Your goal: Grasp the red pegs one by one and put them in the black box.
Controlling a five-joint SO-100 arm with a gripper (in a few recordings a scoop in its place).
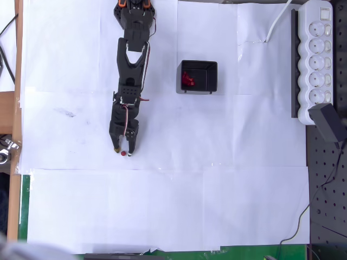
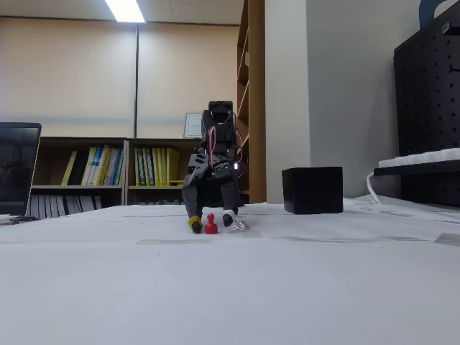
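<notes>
One red peg (image 1: 123, 153) stands upright on the white paper, seen as a small pawn shape in the fixed view (image 2: 210, 225). My gripper (image 1: 123, 150) is lowered to the table with its fingers open on either side of the peg (image 2: 211, 223), not closed on it. The black box (image 1: 198, 77) sits to the right of the arm in the overhead view, with several red pegs (image 1: 188, 79) piled in its left part. In the fixed view the black box (image 2: 312, 190) stands behind and to the right of the gripper.
A white power strip (image 1: 317, 54) and a black adapter (image 1: 329, 123) lie along the right edge. A cable (image 1: 276, 24) runs in from the top right. White paper sheets (image 1: 162, 206) cover the table below the gripper.
</notes>
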